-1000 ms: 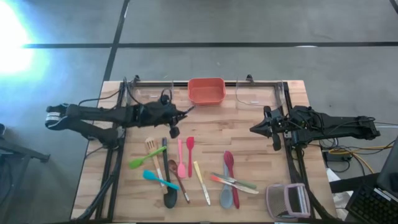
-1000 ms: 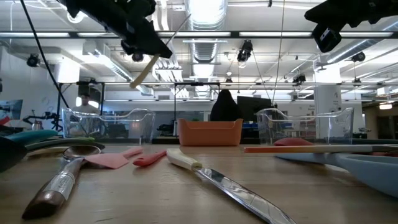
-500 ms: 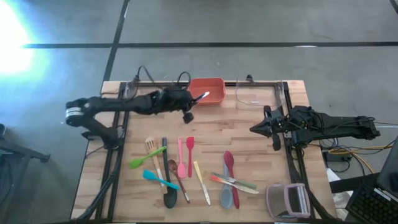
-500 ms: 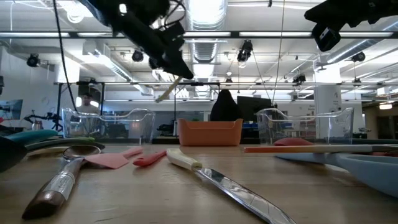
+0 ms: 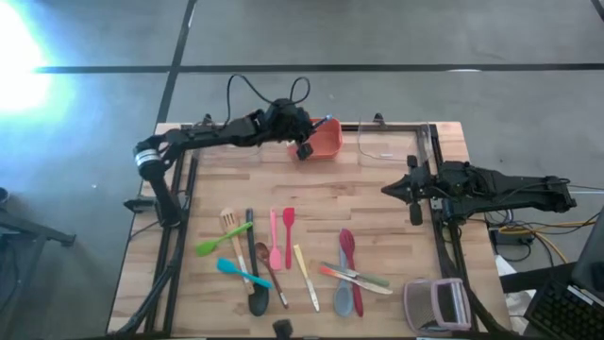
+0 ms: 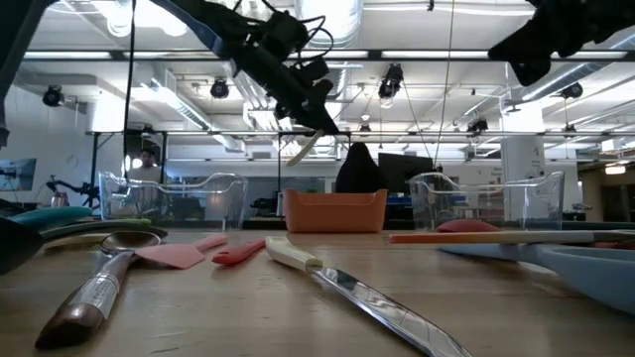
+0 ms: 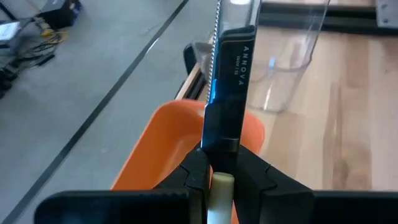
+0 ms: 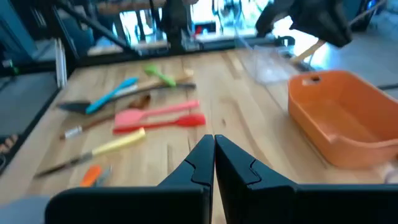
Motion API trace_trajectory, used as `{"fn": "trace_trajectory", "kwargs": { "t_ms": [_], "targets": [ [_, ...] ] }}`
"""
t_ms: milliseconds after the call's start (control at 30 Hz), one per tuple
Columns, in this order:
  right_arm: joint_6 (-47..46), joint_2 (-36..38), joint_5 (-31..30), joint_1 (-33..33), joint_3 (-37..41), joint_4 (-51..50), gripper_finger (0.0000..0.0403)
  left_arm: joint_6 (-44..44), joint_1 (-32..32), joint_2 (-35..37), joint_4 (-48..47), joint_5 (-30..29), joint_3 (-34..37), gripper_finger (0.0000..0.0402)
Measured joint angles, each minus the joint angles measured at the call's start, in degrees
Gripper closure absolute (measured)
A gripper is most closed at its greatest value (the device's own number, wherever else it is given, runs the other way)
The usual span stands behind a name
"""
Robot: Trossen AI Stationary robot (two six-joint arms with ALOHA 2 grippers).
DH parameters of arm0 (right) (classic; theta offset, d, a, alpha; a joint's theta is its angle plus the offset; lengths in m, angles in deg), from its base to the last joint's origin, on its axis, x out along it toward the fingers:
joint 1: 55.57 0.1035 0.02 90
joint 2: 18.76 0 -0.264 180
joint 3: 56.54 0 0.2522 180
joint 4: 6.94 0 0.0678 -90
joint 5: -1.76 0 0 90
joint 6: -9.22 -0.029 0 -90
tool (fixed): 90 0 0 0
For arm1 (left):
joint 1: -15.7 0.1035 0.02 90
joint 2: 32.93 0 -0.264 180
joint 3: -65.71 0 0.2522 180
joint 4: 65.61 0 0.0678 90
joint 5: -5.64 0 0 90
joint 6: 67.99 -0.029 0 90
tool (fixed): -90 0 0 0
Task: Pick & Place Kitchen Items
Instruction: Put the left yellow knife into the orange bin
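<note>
Left hand (image 5: 304, 144) hangs over the orange bin (image 5: 326, 142) at the counter's far edge, clamped on a pale-handled knife (image 7: 226, 93) whose blade points out beyond the fingers. Right hand (image 5: 411, 190), closed and empty, waits near the right edge.

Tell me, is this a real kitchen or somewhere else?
Probably a robot lab or workshop, not a kitchen. The utensils lie on a plain wooden table with robot arms over it, and behind it the room has ceiling pipes and ducts and a monitor.
</note>
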Motion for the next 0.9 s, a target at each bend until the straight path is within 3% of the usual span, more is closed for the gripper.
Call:
{"fn": "trace_trajectory", "kwargs": {
  "t_ms": [467,900],
  "targets": [
    [-0.2,-0.1,-0.1,0.0,-1.2,-3.6,0.0394,-1.9,4.6,-8.9,-4.2,4.1,-11.2,0.036],
    [-0.2,-0.1,-0.1,0.0,-1.1,-3.6,0.0394,-3.0,6.1,-13.2,-4.9,4.3,-11.6,0.036]
  ]
}}
